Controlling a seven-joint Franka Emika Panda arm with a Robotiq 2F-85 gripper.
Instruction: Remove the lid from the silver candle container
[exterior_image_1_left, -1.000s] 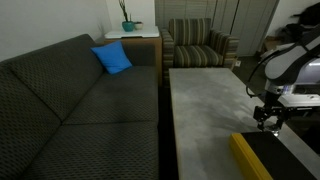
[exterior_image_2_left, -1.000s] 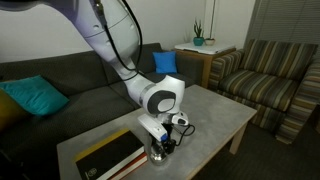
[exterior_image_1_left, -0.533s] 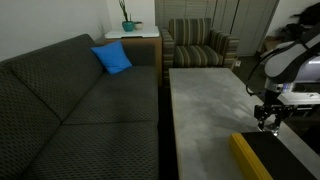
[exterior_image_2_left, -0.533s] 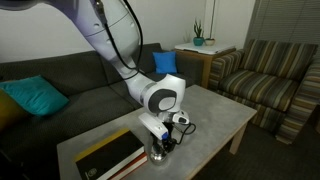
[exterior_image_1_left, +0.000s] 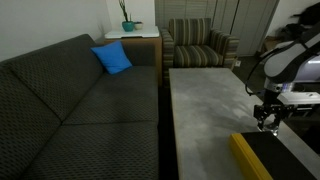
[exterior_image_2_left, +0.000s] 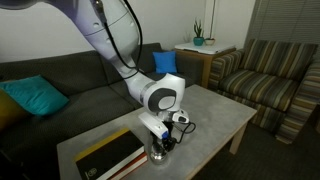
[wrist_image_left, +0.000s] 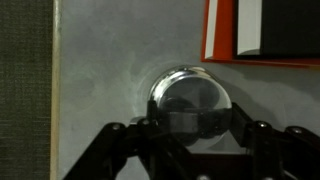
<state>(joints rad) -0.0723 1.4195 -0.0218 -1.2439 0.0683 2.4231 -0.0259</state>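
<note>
Unmoved end effector (wrist_image_left: 192, 126) around silver candle container (wrist_image_left: 190, 98)

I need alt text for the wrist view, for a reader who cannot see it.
A small round silver tin lies on a grey table, with the gripper straddling it from both sides. A stack of books fills the top right corner.

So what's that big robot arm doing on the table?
The robot arm is reaching down to a tiny shiny silver tin on the gray table, right beside a stack of books with a black top and a yellow edge. Its gripper has a finger on each side of the tin, ready to take the lid off. The lid doesn't look lifted yet, but the fingers seem to be squeezing.
</note>
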